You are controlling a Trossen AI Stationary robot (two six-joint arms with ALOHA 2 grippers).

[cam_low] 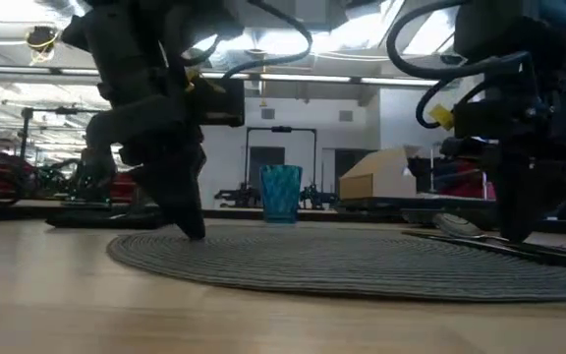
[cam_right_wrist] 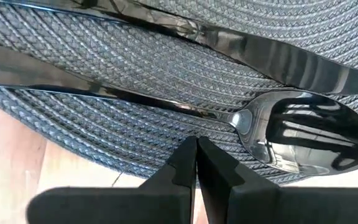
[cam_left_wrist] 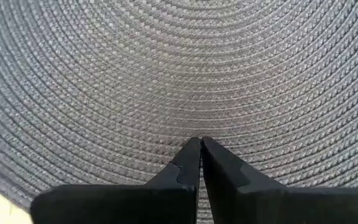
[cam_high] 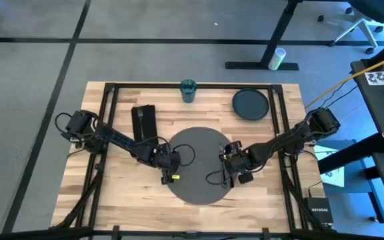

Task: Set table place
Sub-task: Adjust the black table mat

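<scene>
A round grey woven mat (cam_high: 199, 150) lies in the middle of the table (cam_high: 125, 187). On its right part lie a metal spoon (cam_right_wrist: 303, 134) and a second long metal utensil (cam_right_wrist: 247, 50), side by side. My left gripper (cam_left_wrist: 200, 140) is shut and points down over the mat's left part. My right gripper (cam_right_wrist: 196, 139) is shut too, with its tips just beside the spoon's handle (cam_right_wrist: 135, 96). At the table's far edge a teal cup (cam_high: 188, 90) stands upright. A dark plate (cam_high: 250, 105) lies far right and a black napkin (cam_high: 143, 122) far left. My left gripper comes at the mat (cam_left_wrist: 179, 74) from above with shut fingers. In the low view its tips (cam_low: 193, 232) reach down to the mat's surface; whether they touch it I cannot tell. My right gripper points down with shut fingers next to the spoon's handle near the bowl; I cannot tell whether it touches the handle or the mat.
Black frame rails (cam_high: 109, 113) run along the table's left, right and far sides. Bare wood lies near the front edge on both sides of the mat. Both arms reach in low over the table from its left and right sides.
</scene>
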